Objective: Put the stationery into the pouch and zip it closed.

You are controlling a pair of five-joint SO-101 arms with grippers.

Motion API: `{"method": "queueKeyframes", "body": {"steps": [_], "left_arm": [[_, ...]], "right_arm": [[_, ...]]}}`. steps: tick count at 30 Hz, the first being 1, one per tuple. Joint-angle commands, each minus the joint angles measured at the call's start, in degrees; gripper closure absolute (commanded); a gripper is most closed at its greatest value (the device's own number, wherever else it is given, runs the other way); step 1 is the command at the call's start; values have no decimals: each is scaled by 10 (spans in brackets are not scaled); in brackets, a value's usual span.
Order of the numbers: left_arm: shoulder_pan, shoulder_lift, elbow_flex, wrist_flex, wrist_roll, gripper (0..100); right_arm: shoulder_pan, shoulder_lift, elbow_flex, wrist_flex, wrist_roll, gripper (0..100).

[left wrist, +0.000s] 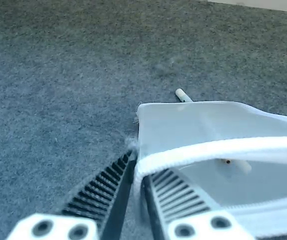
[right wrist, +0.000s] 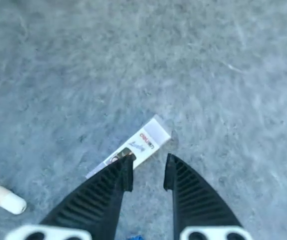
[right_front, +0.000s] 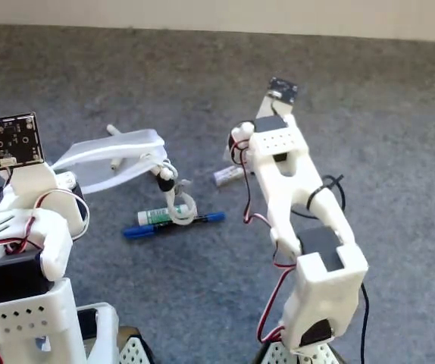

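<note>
My left tool is clamped on the rim of the white pouch, just at its corner, and holds the mouth up off the desk. A white pen-like stick pokes out beyond the pouch's far edge. My right tool hangs with its jaws apart over the white eraser, whose near end lies just ahead of my tips. The blue pen and the green-and-white marker lie side by side between my two tools, not yet in the pouch.

The eraser lies aslant to my jaws, so I judge that closing now could catch only a corner and flick it away. My tips might also drag in the fuzzy surface. I hold the pouch by one thin fold; if that slips, the mouth sags shut.
</note>
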Motion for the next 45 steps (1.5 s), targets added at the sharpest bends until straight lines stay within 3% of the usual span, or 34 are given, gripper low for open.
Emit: {"method": "queueKeyframes", "body": {"steps": [1, 7, 35, 40, 45], "left_arm": [[-4, 0, -7, -14, 4, 991], [-4, 0, -7, -13, 4, 992], [-19, 0, -7, -13, 4, 993], [-19, 0, -7, -13, 4, 993], [-19, 0, -7, -12, 4, 993]], "right_arm": [[2, 10, -46, 3, -6, 887], [2, 51, -79, 4, -4, 769], [-29, 59, -77, -53, -7, 817], [-29, 131, -87, -52, -7, 817], [-29, 145, -153, 22, -7, 830]]}}
